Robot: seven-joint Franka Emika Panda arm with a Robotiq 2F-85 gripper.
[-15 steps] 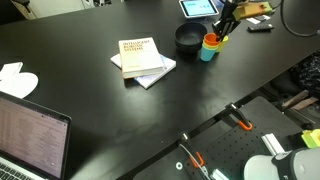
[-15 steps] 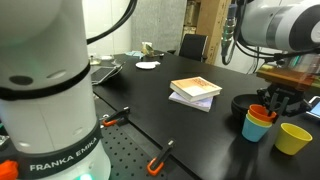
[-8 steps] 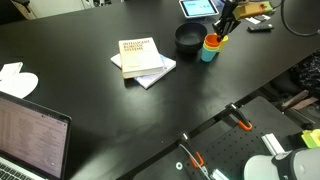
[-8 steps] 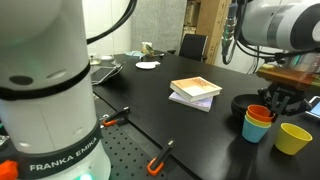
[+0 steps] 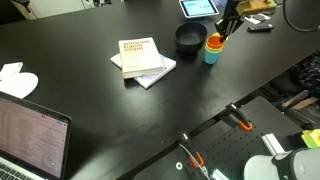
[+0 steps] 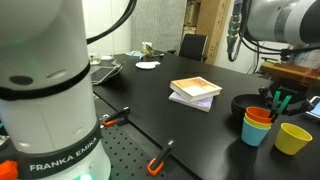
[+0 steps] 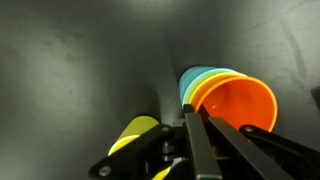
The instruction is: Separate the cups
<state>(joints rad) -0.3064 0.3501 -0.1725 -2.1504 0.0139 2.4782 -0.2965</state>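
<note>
An orange cup (image 7: 238, 102) sits nested inside a teal-blue cup (image 7: 197, 80); the stack stands on the black table beside the black bowl in both exterior views (image 5: 212, 48) (image 6: 257, 125). A yellow cup (image 6: 295, 138) stands apart on the table and shows at the lower left of the wrist view (image 7: 135, 135). My gripper (image 7: 203, 128) is right over the stack, its two fingers closed together on the near rim of the orange cup. It also shows in both exterior views (image 5: 224, 27) (image 6: 277, 101).
A black bowl (image 5: 189, 38) stands next to the cups. Two stacked books (image 5: 142, 58) lie mid-table. A laptop (image 5: 30, 135), a white cloth (image 5: 17, 78) and a tablet (image 5: 198, 8) are around. Clamps (image 6: 160, 155) grip the table's edge.
The gripper has shifted slightly and risen a little, and the nested orange and teal cups have slid a short way with it. The yellow cup has not moved.
</note>
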